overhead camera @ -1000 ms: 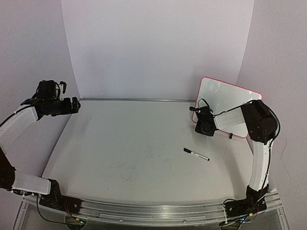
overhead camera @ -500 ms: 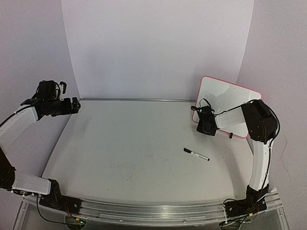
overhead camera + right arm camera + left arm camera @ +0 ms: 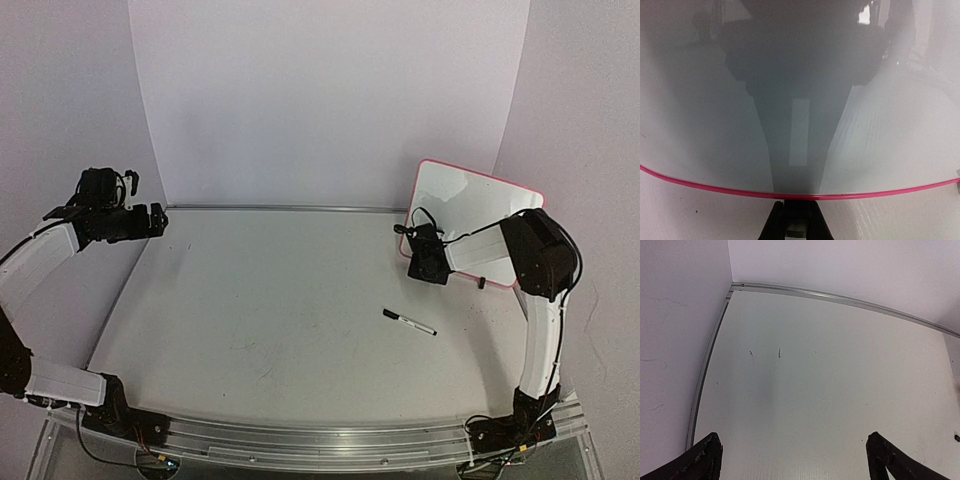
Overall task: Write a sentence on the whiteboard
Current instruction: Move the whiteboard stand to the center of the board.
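The whiteboard, white with a red-pink frame, stands tilted at the back right of the table. Its face is blank; no sentence shows on it. My right gripper is shut on the board's lower left edge. In the right wrist view the fingers close together right under the pink frame, with a black piece between them, and the arm is reflected in the glossy board. My left gripper is open and empty, held above the table's far left.
A black-capped marker pen lies on the table in front of the board, right of centre. A metal rail runs along the table's back edge below the white backdrop. Grey walls stand close on both sides.
My right gripper and the whiteboard have shifted very slightly left and up together. The left arm and the marker have not moved.
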### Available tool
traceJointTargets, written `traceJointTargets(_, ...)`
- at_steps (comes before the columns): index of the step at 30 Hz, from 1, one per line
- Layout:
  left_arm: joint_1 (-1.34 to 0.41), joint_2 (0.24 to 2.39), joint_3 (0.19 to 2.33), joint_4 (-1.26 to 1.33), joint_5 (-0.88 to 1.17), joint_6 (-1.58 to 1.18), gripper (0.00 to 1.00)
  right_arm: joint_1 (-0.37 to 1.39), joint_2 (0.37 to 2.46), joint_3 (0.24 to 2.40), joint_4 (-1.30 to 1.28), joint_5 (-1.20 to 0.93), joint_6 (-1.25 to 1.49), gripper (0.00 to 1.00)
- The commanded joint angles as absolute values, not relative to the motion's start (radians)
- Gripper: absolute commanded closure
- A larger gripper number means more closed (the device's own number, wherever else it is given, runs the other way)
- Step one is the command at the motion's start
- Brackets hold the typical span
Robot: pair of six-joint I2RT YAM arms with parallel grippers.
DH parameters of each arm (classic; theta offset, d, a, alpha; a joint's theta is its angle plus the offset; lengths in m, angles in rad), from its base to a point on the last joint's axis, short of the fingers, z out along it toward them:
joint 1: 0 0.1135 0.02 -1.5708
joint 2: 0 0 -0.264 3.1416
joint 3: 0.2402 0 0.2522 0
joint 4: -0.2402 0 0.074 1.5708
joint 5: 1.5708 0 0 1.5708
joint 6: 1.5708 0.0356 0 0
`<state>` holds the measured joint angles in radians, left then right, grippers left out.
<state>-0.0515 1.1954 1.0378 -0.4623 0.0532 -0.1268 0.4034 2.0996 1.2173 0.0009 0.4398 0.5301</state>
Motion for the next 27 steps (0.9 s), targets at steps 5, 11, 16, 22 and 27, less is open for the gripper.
traceJointTargets(5, -0.051, 1.169, 1.038, -0.429, 0.064, -0.114, 0.01, 0.551, 2.053, 1.16, 0.043, 0.452, 0.535, 1.0)
traceJointTargets(11, -0.05, 1.166, 1.037, -0.43, 0.065, -0.116, 0.01, 0.668, 2.036, 1.161, 0.046, 0.457, 0.551, 1.0)
traceJointTargets(16, -0.051, 1.16, 1.034, -0.43, 0.067, -0.117, 0.01, 0.774, 2.034, 1.184, 0.044, 0.453, 0.586, 1.0)
traceJointTargets(22, -0.051, 1.154, 1.033, -0.431, 0.066, -0.118, 0.01, 0.902, 2.081, 1.277, 0.001, 0.471, 0.634, 1.0)
traceJointTargets(27, -0.05, 1.149, 1.032, -0.432, 0.066, -0.12, 0.01, 0.98, 2.134, 1.36, -0.052, 0.479, 0.665, 1.0)
